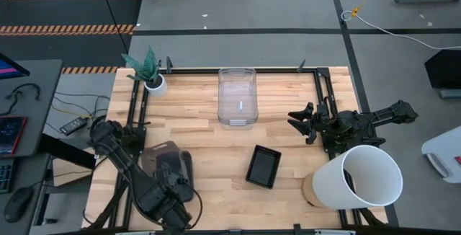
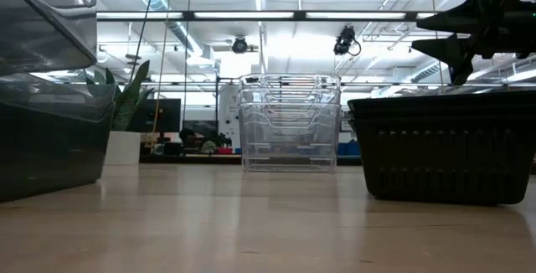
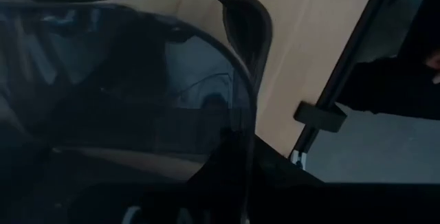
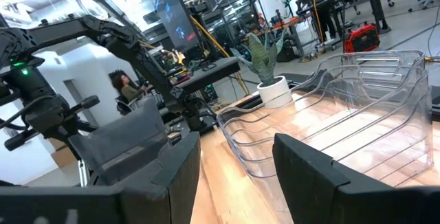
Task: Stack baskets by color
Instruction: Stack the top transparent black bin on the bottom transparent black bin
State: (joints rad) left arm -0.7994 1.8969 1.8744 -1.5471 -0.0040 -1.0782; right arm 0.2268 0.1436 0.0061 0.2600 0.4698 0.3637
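A smoky grey basket (image 2: pixel 42 22) hangs tilted above a second grey basket (image 2: pixel 50 139) that rests on the table at the near left. My left gripper (image 1: pixel 171 192) is shut on the upper grey basket (image 1: pixel 166 161), pointing down. A stack of clear baskets (image 1: pixel 238 96) stands at the far middle. One black mesh basket (image 1: pixel 263 166) sits on its bottom right of centre. My right gripper (image 4: pixel 237 176) waits open and level at the table's right side (image 1: pixel 306 123), aimed at the clear baskets (image 4: pixel 330 114) and touching nothing. My left gripper holds the upper grey basket by its wall at the near end (image 3: pixel 237 141), coming from above with the fingers pointing down. The wrist view is too dark to show the fingers on the wall. The basket is lifted and tilted, over the grey basket below.
A large white bucket (image 1: pixel 364 177) stands upright at the near right corner. A small white pot with a green plant (image 1: pixel 153 80) stands at the far left. A black frame (image 1: pixel 238 70) edges the table. Bare wood lies between the baskets (image 1: pixel 209 156).
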